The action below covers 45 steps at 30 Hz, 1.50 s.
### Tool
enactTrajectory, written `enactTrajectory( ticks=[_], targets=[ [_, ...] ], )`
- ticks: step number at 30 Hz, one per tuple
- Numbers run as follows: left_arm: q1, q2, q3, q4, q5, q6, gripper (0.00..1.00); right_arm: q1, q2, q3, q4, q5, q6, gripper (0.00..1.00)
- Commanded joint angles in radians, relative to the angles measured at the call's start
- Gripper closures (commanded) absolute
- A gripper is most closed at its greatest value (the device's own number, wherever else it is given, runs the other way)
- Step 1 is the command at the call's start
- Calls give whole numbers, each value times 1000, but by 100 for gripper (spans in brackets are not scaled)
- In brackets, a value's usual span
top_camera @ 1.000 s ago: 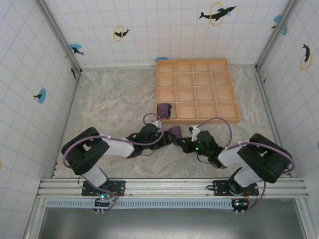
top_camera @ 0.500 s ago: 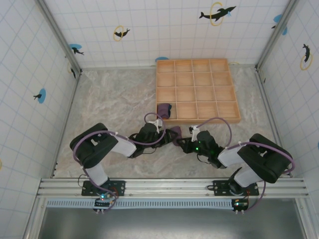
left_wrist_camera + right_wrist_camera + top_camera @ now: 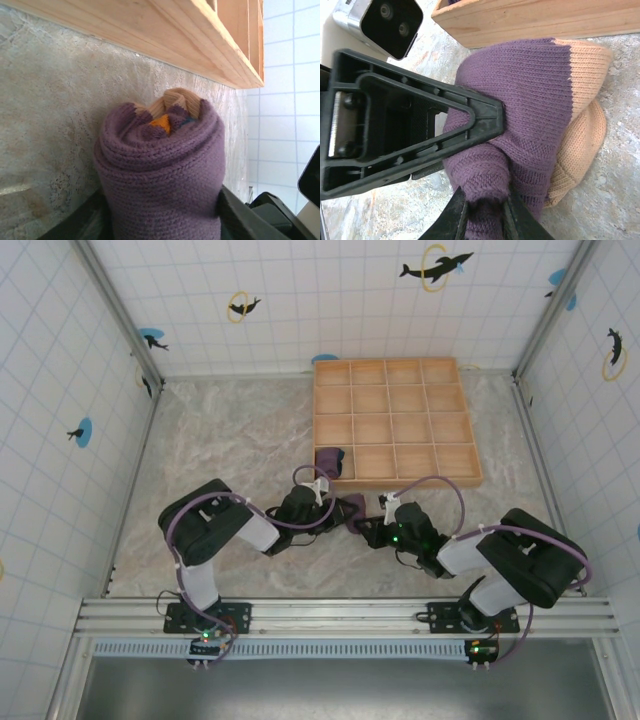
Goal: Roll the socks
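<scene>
Just at 4 o'clock from the near-left corner of the wooden tray [image 3: 395,483]: purple sock roll [image 3: 160,165], resting on the marbled table [image 3: 230,450], near the tray's front wall, contact with it impossible to tell. Wound into a thick tube, tan and orange showing at its open end. Clamped from 9 o'clock by the left gripper [image 3: 160,220], one dark finger [image 3: 240,220] against each flank of the roll. Pinched from 4 o'clock by the right gripper [image 3: 485,217], pressed together on a twisted fold of purple knit, tan toe bulging out at 3 o'clock in the right wrist view. Tucked into the tray's 7 o'clock corner compartment: second purple bundle [image 3: 331,459]. Stuck on the tiled walls [image 3: 300,330]: dolphin decals [image 3: 436,267] with orange rings, any lettering too small to tell
</scene>
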Motion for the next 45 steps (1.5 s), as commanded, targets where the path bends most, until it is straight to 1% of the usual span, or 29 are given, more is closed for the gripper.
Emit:
enactTrajectory(
  ticks=[1,3,5,6,7,8,10,14,18,21,25,27,30,32,35,37,39,45],
  targets=[
    [6,39,12,6,13,-8,61,6,28,-28,-205,-52,-17,100],
    [6,45,19,-2,19,1,69,6,29,-24,-208,-61,-23,98],
    [8,48,32,-29,26,15,81,3,26,-24,-209,-77,-25,92],
    [8,47,40,-46,29,25,88,1,20,-27,-208,-85,-25,86],
    [9,45,46,-59,33,33,94,-1,10,-27,-209,-93,-24,77],
    [10,44,49,-66,38,39,98,-5,-1,-30,-214,-99,-21,70],
    [14,37,50,-74,51,51,100,-10,-43,-28,-243,-105,-16,56],
    [18,31,63,-88,97,91,100,-20,-160,-9,-343,-101,-4,32],
    [24,27,73,-96,138,125,100,-62,-268,15,-462,-88,19,20],
    [27,16,86,-119,164,160,100,-110,-314,32,-541,-78,48,13],
    [35,9,105,-149,210,207,100,-190,-324,46,-549,-168,106,10],
    [37,4,111,-146,236,220,100,-205,-314,55,-538,-191,120,9],
    [40,4,134,-188,249,246,100,-218,-284,61,-527,-199,138,9],
    [41,7,144,-202,258,258,100,-229,-259,49,-485,-211,162,9],
    [43,21,148,-198,258,257,100,-229,-210,47,-434,-200,168,8],
    [43,31,148,-183,264,248,100,-227,-164,52,-391,-220,167,9],
    [43,36,142,-164,266,237,100,-222,-130,60,-383,-209,156,9],
    [44,37,143,-146,262,227,100,-194,-34,71,-325,-221,157,14]
  ],
)
